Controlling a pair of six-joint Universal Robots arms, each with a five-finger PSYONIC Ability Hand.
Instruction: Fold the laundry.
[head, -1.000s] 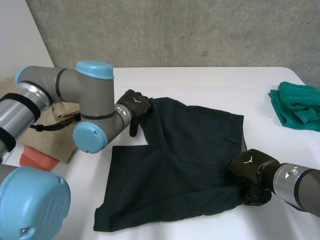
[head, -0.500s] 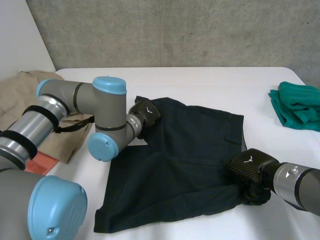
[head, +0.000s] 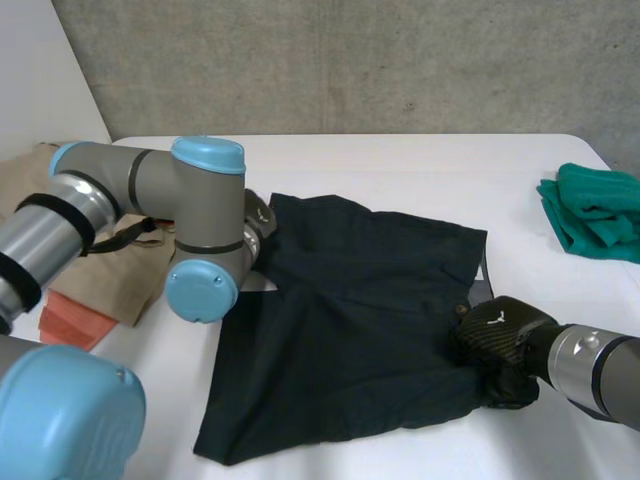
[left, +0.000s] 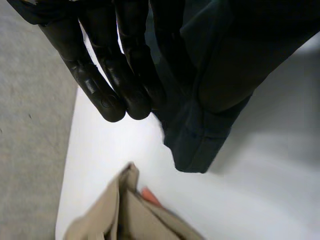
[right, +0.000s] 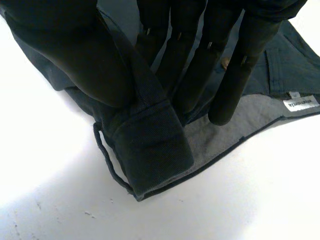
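Pinching the shorts (head: 350, 320) at the waistband corner (right: 150, 145), the right hand (head: 497, 340) is anchoring. Whether the left hand (left: 112, 75) is gripping the hem (left: 195, 145) is staying unclear, so securing that is coming first.

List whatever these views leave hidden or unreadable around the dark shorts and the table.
Left hand: head view, the left arm covers most of it; left wrist view, the dark shorts hide its grip.
Label on the shorts: right wrist view, print too small to read.
Green cloth: head view, cut off by the edge.
Tan garment: head view, partly behind that arm.
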